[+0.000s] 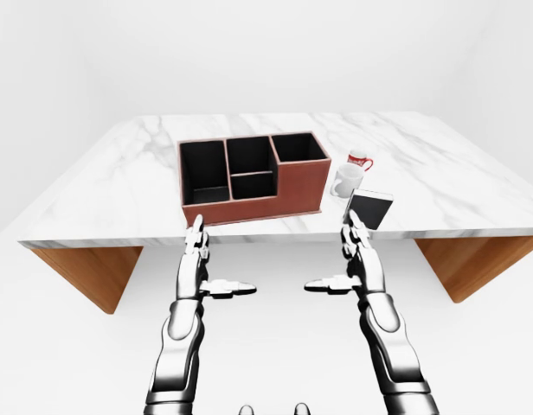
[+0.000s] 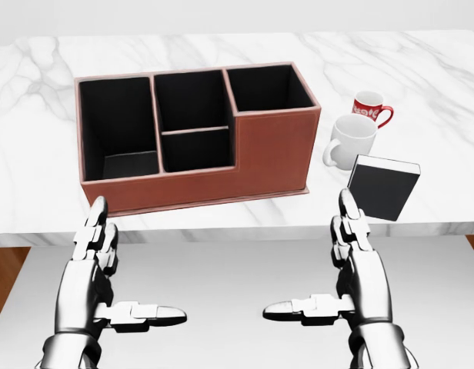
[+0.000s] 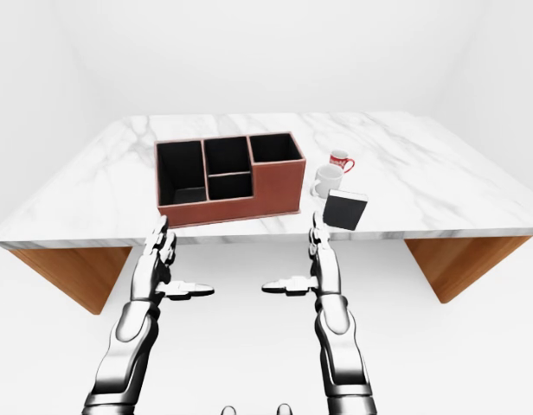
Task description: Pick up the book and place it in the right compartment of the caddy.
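Note:
A small black book [image 2: 382,187] with a white page edge stands upright near the marble table's near edge, right of the brown caddy [image 2: 272,154]. The caddy has black-lined compartments; its right one [image 2: 266,88] shows nothing inside. My right hand [image 2: 352,265] hovers open below the table edge, just left of and under the book, not touching it. My left hand [image 2: 95,269] is open too, below the caddy's left end, thumb pointing inward.
A white mug [image 2: 347,141] and a red-and-white mug [image 2: 369,108] stand right of the caddy, just above the book. The marble table [image 1: 119,181] rests on wooden supports [image 1: 89,272]. White floor lies below my hands.

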Motion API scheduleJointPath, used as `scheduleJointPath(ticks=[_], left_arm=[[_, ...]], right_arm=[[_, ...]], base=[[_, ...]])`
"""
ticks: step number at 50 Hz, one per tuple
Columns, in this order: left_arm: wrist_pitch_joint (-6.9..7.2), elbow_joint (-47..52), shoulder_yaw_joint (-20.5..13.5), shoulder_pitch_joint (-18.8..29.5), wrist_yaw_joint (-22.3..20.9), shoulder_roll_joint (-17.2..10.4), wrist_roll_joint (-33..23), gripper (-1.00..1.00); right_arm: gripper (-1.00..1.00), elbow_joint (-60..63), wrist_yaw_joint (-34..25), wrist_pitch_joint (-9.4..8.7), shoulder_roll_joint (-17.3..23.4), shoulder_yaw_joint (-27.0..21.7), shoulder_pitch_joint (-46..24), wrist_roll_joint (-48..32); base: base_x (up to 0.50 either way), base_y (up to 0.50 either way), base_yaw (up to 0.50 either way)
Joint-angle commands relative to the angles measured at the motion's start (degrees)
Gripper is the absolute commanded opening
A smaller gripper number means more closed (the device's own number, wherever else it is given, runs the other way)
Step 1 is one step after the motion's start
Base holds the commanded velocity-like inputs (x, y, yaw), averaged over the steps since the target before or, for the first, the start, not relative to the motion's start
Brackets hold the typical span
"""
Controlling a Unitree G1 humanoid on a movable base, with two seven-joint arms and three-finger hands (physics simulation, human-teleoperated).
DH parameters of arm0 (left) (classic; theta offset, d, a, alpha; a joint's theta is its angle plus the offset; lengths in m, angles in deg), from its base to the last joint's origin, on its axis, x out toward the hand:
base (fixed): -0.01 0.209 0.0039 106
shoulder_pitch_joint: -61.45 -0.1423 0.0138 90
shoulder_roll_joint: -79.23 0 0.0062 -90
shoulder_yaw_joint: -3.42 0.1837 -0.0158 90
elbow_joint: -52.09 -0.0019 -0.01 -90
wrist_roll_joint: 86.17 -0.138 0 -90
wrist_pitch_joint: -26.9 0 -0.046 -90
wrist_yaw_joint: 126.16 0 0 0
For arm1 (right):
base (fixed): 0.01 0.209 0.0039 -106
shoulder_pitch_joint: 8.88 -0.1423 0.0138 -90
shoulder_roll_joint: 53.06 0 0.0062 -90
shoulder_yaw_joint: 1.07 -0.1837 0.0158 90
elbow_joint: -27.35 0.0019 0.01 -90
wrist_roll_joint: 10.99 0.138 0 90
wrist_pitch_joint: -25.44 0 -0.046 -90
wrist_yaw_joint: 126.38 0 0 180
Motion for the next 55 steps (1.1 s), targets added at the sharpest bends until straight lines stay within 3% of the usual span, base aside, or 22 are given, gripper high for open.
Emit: scheduleJointPath(ticks=[1, 7, 10, 12, 14, 17, 19, 20, 21, 23, 24, 26, 33, 55], left_arm=[[-0.89, -0.6, -2.7, 0.3, -1.4, -1.3, 0.4, 1.0], [-1.43, 0.1, -1.6, -0.6, -1.3, -0.8, -0.4, 1.0], [-0.09, 2.1, -2.7, -0.6, -1.5, -1.3, 0.2, 1.0], [1.44, 5.8, -4.2, -0.8, -1.7, -1.8, 1.4, 1.0], [0.02, 9.0, -5.2, -1.2, -1.7, -1.6, 3.1, 1.0], [0.38, 12.6, -6.8, -1.5, -1.4, -2.0, 4.3, 1.0], [2.32, 17.6, -9.8, -1.9, -1.0, -2.8, 6.2, 1.0], [2.43, 17.8, -10.0, -1.9, -1.0, -2.8, 6.2, 1.0], [3.82, 18.9, -12.3, -1.7, -0.3, -3.6, 6.8, 1.0], [4.16, 20.7, -15.8, -1.4, -0.8, -4.7, 9.1, 1.0], [5.18, 21.3, -17.3, -1.0, -0.5, -5.1, 10.1, 1.0], [5.4, 22.4, -20.7, 0.0, 0.8, -6.3, 12.4, 1.0], [5.4, 25.9, -28.0, 1.1, 4.2, -9.2, 17.4, 1.0], [5.4, 26.7, -28.6, 0.4, 4.7, -9.1, 18.2, 1.0]], right_arm=[[1.0, 0.4, -1.4, 0.34, 0.7, -1.5, 0.1, 0.3], [1.0, 1.1, -1.4, -0.3, 0.8, -1.4, 0.0, 0.0], [1.0, 4.8, -1.3, -2.17, 1.2, -2.3, 0.4, 0.3], [1.0, 11.1, -1.3, -4.44, 1.9, -3.9, 1.0, 1.1], [1.0, 13.4, -1.6, -4.44, 2.1, -4.7, 1.1, 1.0], [1.0, 17.4, -1.9, -4.44, 2.2, -6.4, 1.4, 1.6], [1.0, 24.0, -1.5, -4.44, 3.2, -9.3, 1.1, 2.8], [1.0, 24.3, -1.6, -4.44, 3.1, -9.5, 1.1, 2.8], [1.0, 26.9, -1.5, -4.44, 3.9, -11.5, 0.4, 3.6], [1.0, 31.6, -1.5, -4.44, 4.6, -14.7, -0.2, 6.2], [1.0, 33.6, -1.4, -4.44, 4.9, -15.9, -0.3, 6.7], [1.0, 37.6, -1.1, -4.44, 6.0, -19.0, -1.2, 8.7], [1.0, 45.3, -1.0, -4.44, 8.7, -28.9, -1.6, 16.5], [1.0, 49.5, -2.5, -4.44, 7.8, -28.4, -0.2, 17.0]], base=[[0.0, 0.0, 0.0], [0.0, 0.0, 0.0], [0.0, 0.0, 0.0], [0.0, 0.0, 0.0], [0.0, 0.0, 0.0], [0.0, 0.0, 0.0], [0.0, 0.0, 0.0], [0.0, 0.0, 0.0], [0.0, 0.0, 0.0], [0.0, 0.0, 0.0], [0.0, 0.0, 0.0], [0.0, 0.0, 0.0], [0.0, 0.0, 0.0], [0.04, 0.0, 0.0]])
